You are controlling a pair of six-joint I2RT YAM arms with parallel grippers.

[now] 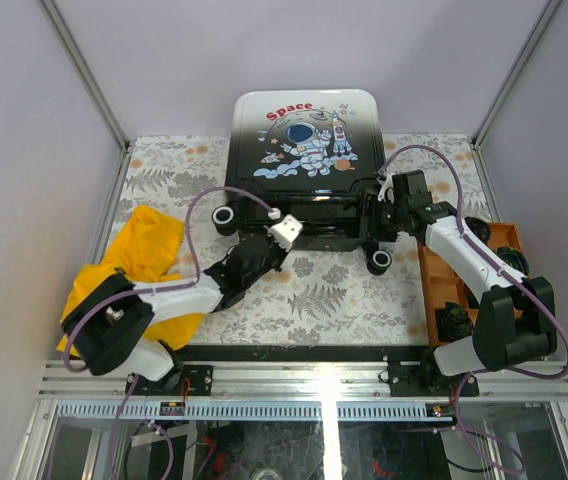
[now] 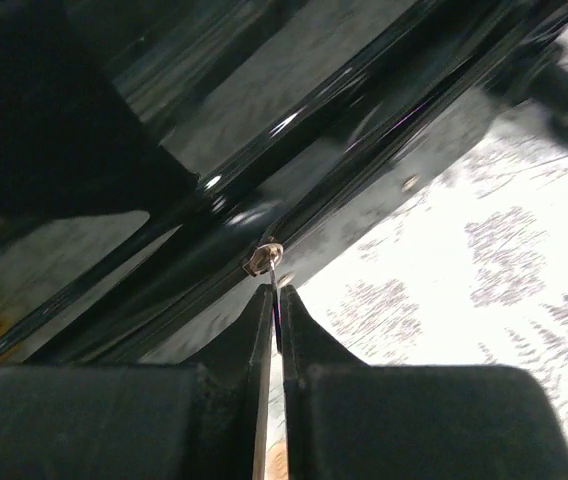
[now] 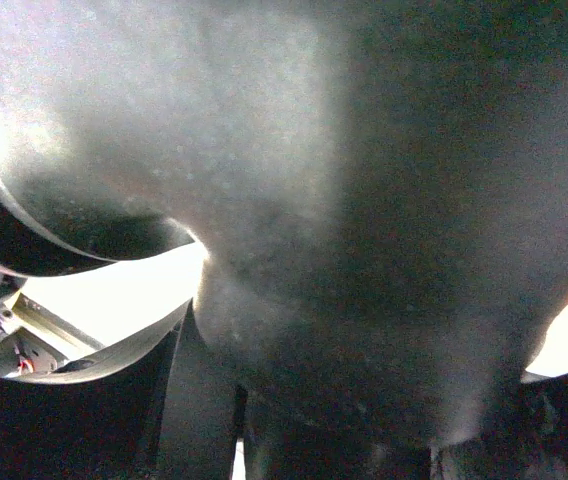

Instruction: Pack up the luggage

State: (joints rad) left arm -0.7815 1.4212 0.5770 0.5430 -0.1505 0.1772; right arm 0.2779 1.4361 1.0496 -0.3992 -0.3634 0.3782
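Observation:
The luggage [image 1: 304,150] lies at the back middle of the table, lid down, astronaut and red "Space" print facing up. My left gripper [image 1: 290,228] is at its near edge. In the left wrist view that gripper [image 2: 275,292] is shut on the small metal zipper pull [image 2: 264,257] along the glossy black seam. My right gripper [image 1: 382,205] is at the luggage's right near corner. In the right wrist view the dark shell [image 3: 364,200] fills the gap between the fingers [image 3: 199,400], which close on it.
A crumpled yellow cloth [image 1: 134,260] lies at the left, partly under the left arm. An orange compartment tray [image 1: 442,280] with dark items [image 1: 454,320] stands at the right. Luggage wheels [image 1: 225,217] [image 1: 380,260] stick out at the near corners. Grey walls enclose the table.

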